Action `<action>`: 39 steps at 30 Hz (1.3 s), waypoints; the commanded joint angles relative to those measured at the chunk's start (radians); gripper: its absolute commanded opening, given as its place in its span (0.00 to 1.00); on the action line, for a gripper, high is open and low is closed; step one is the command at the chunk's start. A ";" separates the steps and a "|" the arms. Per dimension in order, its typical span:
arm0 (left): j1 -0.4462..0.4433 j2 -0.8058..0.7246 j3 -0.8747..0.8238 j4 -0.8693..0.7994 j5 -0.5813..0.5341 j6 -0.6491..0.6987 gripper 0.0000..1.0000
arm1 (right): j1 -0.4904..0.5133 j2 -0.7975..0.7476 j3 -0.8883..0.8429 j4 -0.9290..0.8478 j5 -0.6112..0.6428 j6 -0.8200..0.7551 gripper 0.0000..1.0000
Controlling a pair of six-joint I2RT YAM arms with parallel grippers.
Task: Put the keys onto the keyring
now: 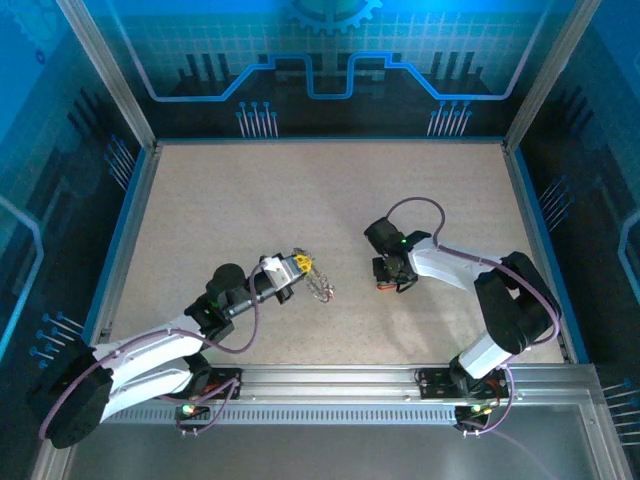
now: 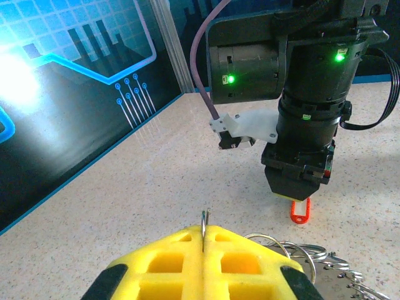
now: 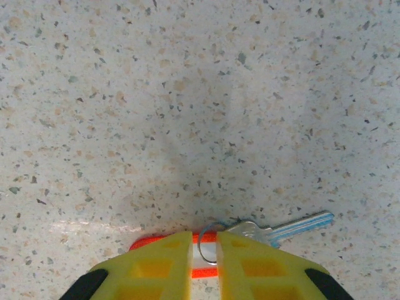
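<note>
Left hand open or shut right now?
Shut on the keyring: in the left wrist view, the yellow fingers of the left hand press together with a thin ring wire pinched between them.

red-headed key apart from fringed keyring

The key has its red head mostly hidden behind the right gripper. In the left wrist view, the keyring is cut off by the bottom edge and partly covered by the left gripper.
</note>
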 commanded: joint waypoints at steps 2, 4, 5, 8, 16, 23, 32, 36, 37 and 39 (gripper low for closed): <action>0.008 -0.016 -0.004 0.054 -0.016 -0.011 0.00 | -0.004 -0.006 -0.012 -0.047 0.018 -0.023 0.20; 0.009 -0.015 -0.006 0.059 -0.015 -0.017 0.00 | 0.005 0.006 -0.005 -0.059 0.029 -0.021 0.22; 0.008 -0.016 -0.006 0.060 -0.013 -0.019 0.00 | 0.008 0.010 -0.002 -0.065 0.030 -0.020 0.23; 0.009 -0.016 -0.006 0.055 -0.015 -0.015 0.00 | 0.020 0.020 0.007 -0.084 0.043 -0.020 0.27; 0.008 -0.012 -0.005 0.058 -0.016 -0.015 0.00 | 0.031 0.060 0.021 -0.098 0.060 -0.019 0.28; 0.009 -0.020 -0.008 0.057 -0.019 -0.015 0.00 | 0.032 0.072 0.039 -0.100 0.083 -0.008 0.23; 0.008 -0.033 -0.019 0.057 -0.023 -0.020 0.00 | 0.024 0.083 0.065 -0.119 0.121 -0.021 0.20; 0.008 -0.039 -0.019 0.044 -0.026 -0.013 0.00 | 0.019 0.090 0.071 -0.120 0.131 -0.025 0.18; 0.009 -0.038 -0.019 0.045 -0.028 -0.012 0.00 | 0.018 0.092 0.070 -0.120 0.134 -0.028 0.18; 0.009 -0.038 -0.019 0.049 -0.026 -0.014 0.00 | 0.012 0.097 0.069 -0.120 0.134 -0.026 0.17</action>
